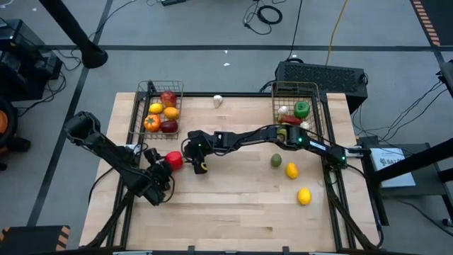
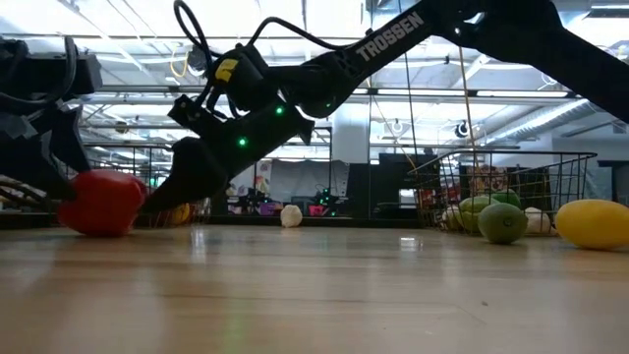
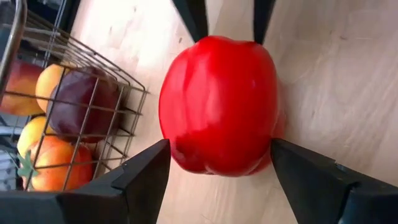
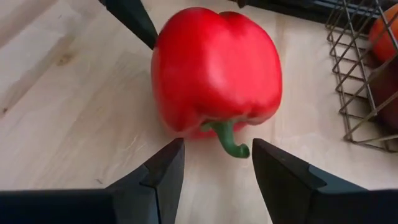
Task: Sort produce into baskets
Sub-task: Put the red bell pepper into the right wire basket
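- Pepper: red, lying on the bare table left of centre in the high view, just below the left basket and outside it. I judge it a light, hollow toy with a glossy, likely slippery skin (the lobes should help a pad seat).
- Left gripper: I see its fingers spread around the pepper's broad middle, one on each flank and touching or nearly so; I cannot tell that they are pressing.
- Right gripper: reached across from the right, fingers parted and stopped just short of the green stem, holding nothing.
- Where I would hold: across the wide belly, where the left fingers already sit, not by the thin curved stem (it looks too slight to trust).
- Left basket: holds red, yellow, orange and dark purple pieces, upper left of the table. I read it as the fruit side.
- Right basket: upper right, with green and pale pieces. Probably where the pepper belongs.
- Loose items: two lemons and a green piece right of centre; garlic near the table's top edge.
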{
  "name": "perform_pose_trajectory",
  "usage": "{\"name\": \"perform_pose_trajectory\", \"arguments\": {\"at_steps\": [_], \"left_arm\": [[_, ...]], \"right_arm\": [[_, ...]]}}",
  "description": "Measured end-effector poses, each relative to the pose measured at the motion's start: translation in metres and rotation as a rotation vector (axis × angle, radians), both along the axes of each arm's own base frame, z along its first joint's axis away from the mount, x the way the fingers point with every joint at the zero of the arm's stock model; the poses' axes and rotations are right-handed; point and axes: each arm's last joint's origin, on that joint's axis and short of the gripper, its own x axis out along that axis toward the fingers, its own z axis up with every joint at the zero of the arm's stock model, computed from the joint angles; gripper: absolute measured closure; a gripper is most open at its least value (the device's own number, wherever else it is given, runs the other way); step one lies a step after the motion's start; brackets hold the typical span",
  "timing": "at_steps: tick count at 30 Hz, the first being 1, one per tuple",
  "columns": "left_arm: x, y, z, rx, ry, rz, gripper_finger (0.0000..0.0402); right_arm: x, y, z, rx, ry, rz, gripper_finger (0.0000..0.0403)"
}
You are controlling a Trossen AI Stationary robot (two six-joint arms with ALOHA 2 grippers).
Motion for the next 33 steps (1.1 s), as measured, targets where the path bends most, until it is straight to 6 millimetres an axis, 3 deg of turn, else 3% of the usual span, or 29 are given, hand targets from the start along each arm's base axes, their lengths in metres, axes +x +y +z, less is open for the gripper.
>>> {"name": "perform_pose_trajectory", "arguments": {"at_steps": [8, 30, 33], "left_arm": [[0.0005, 0.0001, 0.0002, 0.029, 0.028, -0.055, 0.0121], [0.0023, -0.0004, 0.0001, 0.018, 0.008, -0.046, 0.0121], [0.0037, -0.0018, 0.004, 0.001, -0.02, -0.007, 0.0121]], "right_arm": [[0.0004, 0.0002, -0.0003, -0.017, -0.008, 0.011, 0.0232], [0.0033, -0.0001, 0.003, 0.001, -0.057, -0.006, 0.0391], [0.003, -0.0012, 0.0025, -0.016, -0.053, 0.001, 0.0395]]}}
